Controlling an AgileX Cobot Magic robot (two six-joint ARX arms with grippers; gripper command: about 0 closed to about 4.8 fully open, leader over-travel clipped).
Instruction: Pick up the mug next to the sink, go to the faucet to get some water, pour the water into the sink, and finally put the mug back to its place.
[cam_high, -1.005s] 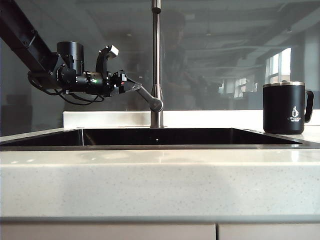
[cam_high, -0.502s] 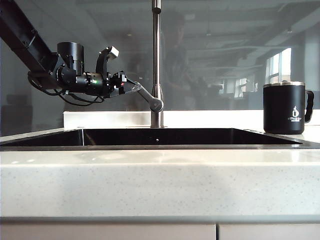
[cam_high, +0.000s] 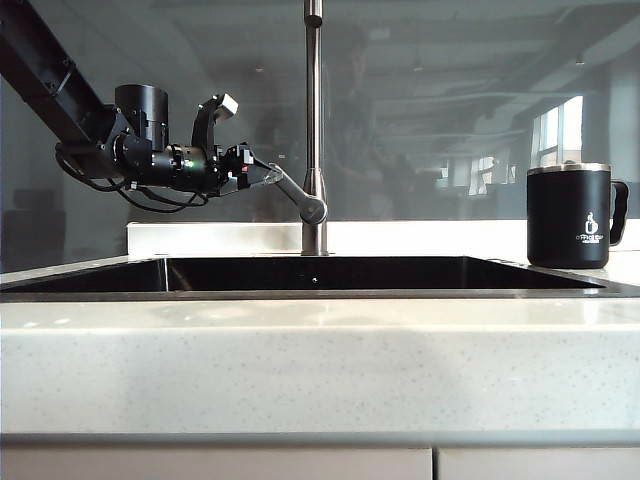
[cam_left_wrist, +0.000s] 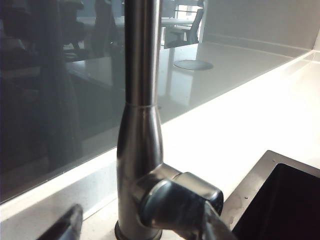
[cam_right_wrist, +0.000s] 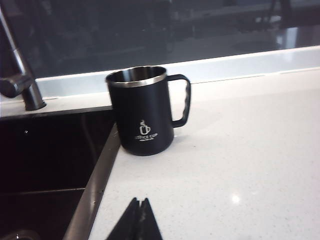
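Exterior view, near to far. The pale speckled tabletop (cam_high: 320, 360) filled the foreground; the sink (cam_high: 320, 274) showed only its dark interior, its floor hidden. The mug (cam_high: 568, 216) stood upright at 3 o'clock beside the sink, its small white logo text too small to read. The left end effector (cam_high: 262, 175), jaws apart, flanked the lever of the faucet (cam_high: 314, 130), whose top was cut off. The right end effector (cam_right_wrist: 137, 220), closed and empty, appeared only at its wrist view's edge.

faucet (cam_high: 313, 120) top cut off by frame, mug (cam_right_wrist: 142, 110) logo text too small to read
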